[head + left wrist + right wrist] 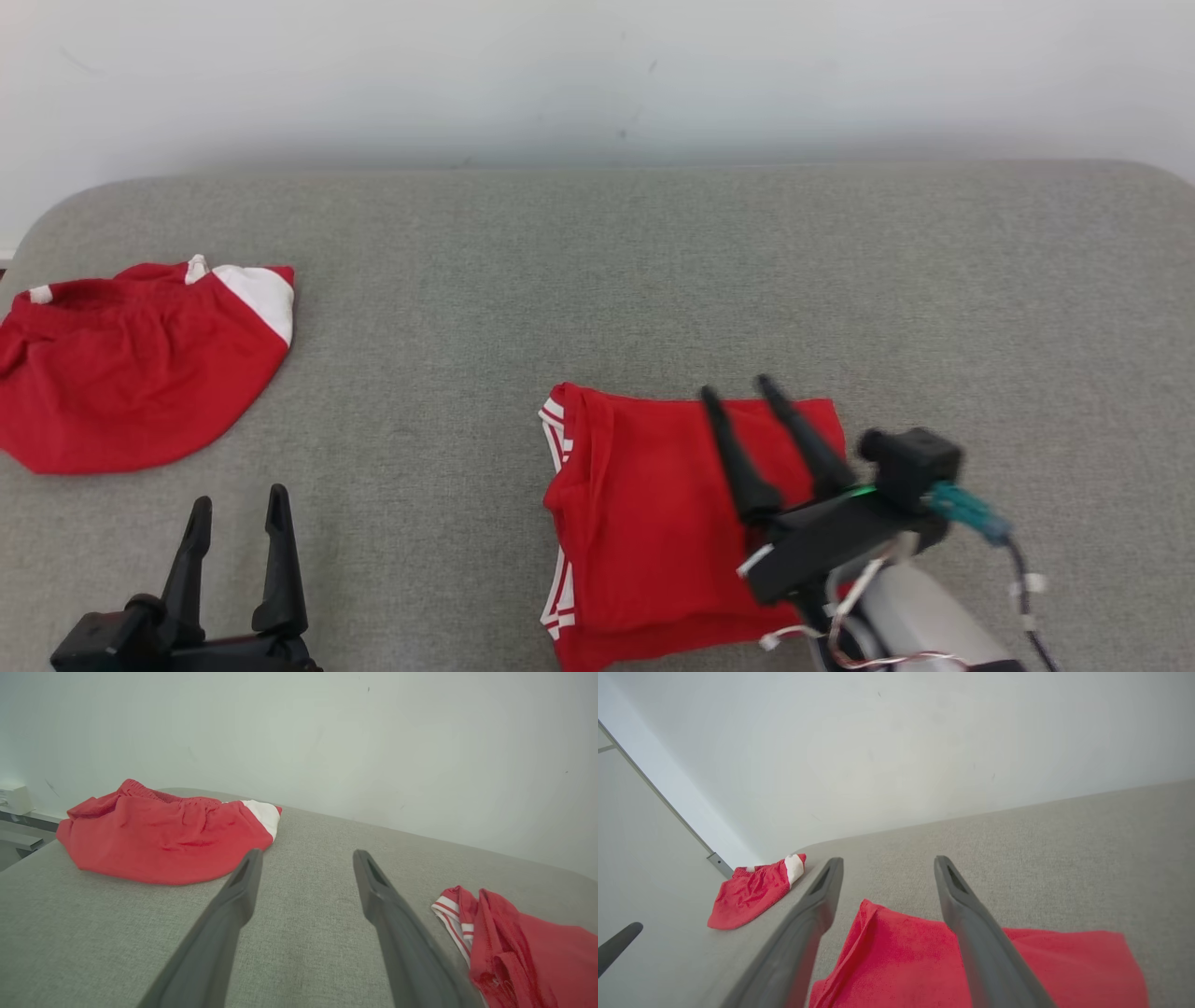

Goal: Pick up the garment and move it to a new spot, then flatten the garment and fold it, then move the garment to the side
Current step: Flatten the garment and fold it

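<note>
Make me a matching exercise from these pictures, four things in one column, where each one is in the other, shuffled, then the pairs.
1 folded red garment
2 crumpled red garment
3 left gripper
4 right gripper

A far left of the grey surface
B open, over bare grey surface
C open, above the folded red garment
D near the middle, lying flat

Pairs: 1-D, 2-A, 3-B, 4-C

The garment [653, 523] is red, with white striped trim showing at 2 places on its left edge, the far corner and the near corner. It is folded into a compact, roughly rectangular stack, with layers visible along the near edge. It lies flat on the grey fabric surface [579, 280], in the near right part of the head view, a few soft creases running lengthwise by the striped edge
</note>
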